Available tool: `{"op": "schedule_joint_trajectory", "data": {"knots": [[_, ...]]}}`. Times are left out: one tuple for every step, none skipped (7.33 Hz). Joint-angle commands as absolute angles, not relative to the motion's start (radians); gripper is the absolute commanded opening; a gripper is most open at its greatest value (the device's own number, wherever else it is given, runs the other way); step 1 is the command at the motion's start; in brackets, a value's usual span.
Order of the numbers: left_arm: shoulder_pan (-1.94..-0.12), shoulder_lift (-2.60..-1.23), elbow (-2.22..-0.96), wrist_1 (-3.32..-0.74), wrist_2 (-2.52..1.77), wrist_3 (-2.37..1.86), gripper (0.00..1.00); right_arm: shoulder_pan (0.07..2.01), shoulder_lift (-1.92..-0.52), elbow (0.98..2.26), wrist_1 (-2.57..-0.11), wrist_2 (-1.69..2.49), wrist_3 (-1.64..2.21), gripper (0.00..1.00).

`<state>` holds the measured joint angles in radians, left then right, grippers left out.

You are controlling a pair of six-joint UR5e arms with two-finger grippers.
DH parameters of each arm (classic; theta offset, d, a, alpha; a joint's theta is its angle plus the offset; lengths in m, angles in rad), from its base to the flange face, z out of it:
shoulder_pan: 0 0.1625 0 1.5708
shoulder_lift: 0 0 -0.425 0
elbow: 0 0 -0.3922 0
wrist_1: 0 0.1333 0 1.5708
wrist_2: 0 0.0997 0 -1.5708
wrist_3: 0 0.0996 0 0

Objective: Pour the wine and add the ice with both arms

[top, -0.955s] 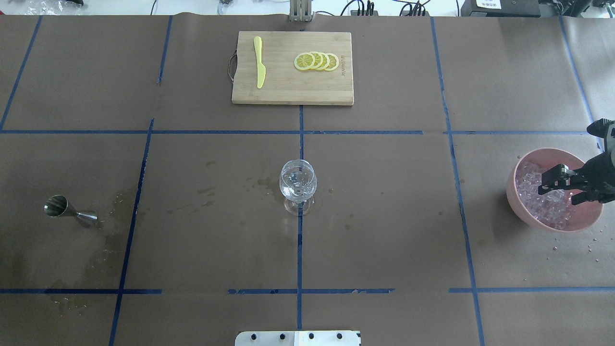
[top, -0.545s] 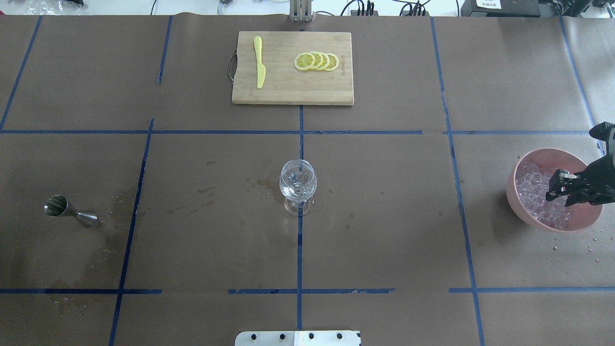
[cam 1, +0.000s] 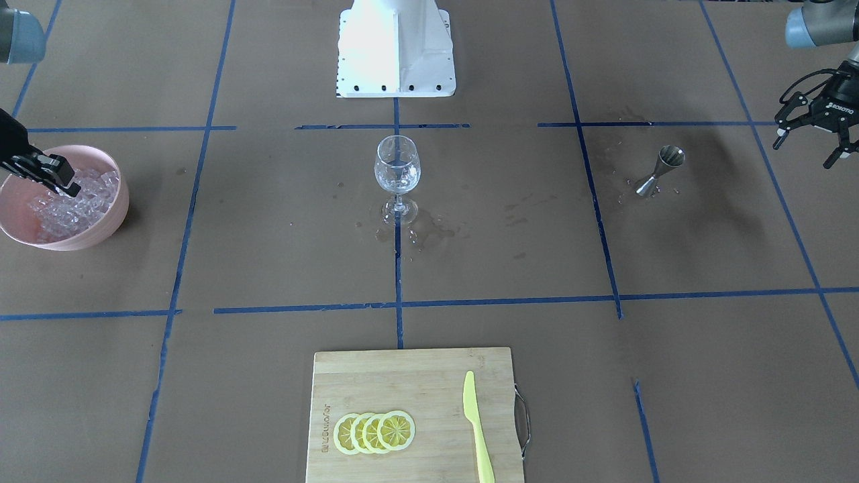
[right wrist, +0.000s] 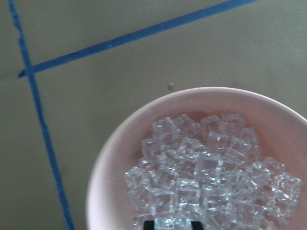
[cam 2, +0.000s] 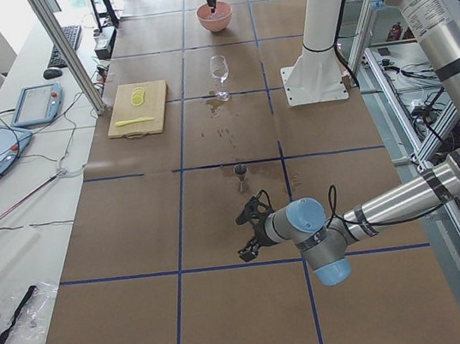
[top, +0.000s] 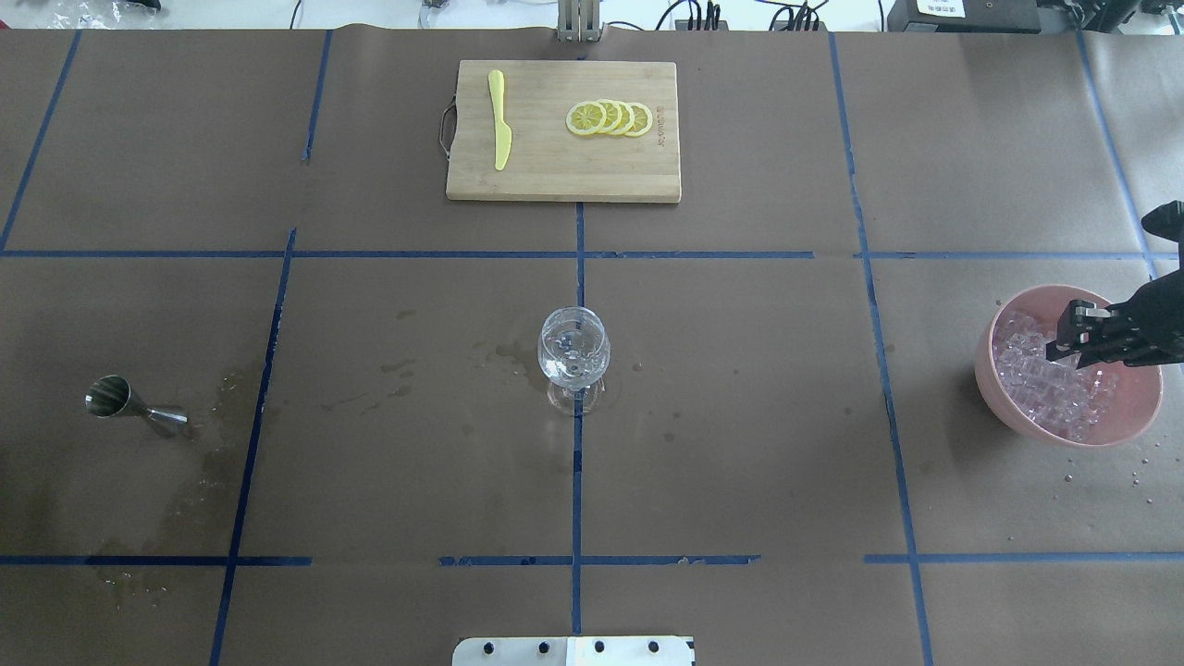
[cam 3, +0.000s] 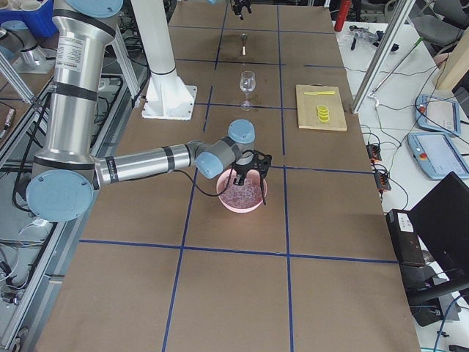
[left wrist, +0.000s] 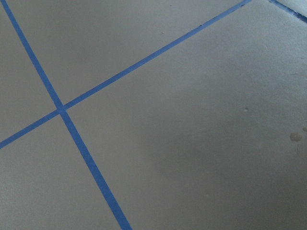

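Note:
A pink bowl (top: 1016, 418) at the table's right end holds a heap of clear ice (top: 1045, 384). My right gripper (top: 1064, 347) reaches into it from the right. In the right wrist view its tips (right wrist: 171, 224) are shut on one ice cube at the near side of the ice (right wrist: 201, 163). A clear wine glass (top: 573, 356) stands at the table's centre. No wine can be made out. A steel jigger (top: 129, 402) stands at the left. My left gripper (cam 1: 805, 147) hovers open beyond the jigger (cam 1: 661, 171), holding nothing.
A wooden cutting board (top: 564, 176) at the far centre carries lemon slices (top: 610, 117) and a yellow knife (top: 499, 120). Wet stains mark the brown paper around the glass and the jigger. Droplets lie beside the bowl. The white base (cam 1: 396, 47) stands at the near edge.
The right gripper's fingers, spread wide over the ice a second ago, have come together on a cube, and the hand has shifted slightly towards the bowl's far side.

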<state>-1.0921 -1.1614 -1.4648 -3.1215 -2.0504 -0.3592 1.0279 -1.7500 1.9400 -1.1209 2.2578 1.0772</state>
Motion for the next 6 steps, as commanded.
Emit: {"op": "schedule_joint_trajectory", "data": {"knots": [[-1.094, -1.189, -1.471, -3.065, -2.121, -0.467, 1.00, 1.046, -1.685, 2.022, -1.126, 2.261, 1.124, 0.00], [-1.121, -1.218, -1.476, -2.981, -2.158, -0.469, 1.00, 1.045, -1.599, 2.019, -1.127, 2.257, 1.240, 0.00], [-1.162, -1.264, -1.495, -2.853, -2.192, -0.469, 1.00, 1.031, -1.529, 2.023, -1.127, 2.255, 1.358, 0.00], [-1.189, -1.300, -1.526, -2.732, -2.204, -0.469, 1.00, 0.991, -1.469, 2.023, -1.127, 2.246, 1.432, 0.00], [-1.212, -1.327, -1.558, -2.621, -2.206, -0.462, 1.00, 0.938, -1.401, 2.023, -1.127, 2.206, 1.512, 0.00], [-1.213, -1.347, -1.587, -2.535, -2.206, -0.457, 1.00, 0.864, -1.343, 2.022, -1.141, 2.142, 1.591, 0.00]]}}
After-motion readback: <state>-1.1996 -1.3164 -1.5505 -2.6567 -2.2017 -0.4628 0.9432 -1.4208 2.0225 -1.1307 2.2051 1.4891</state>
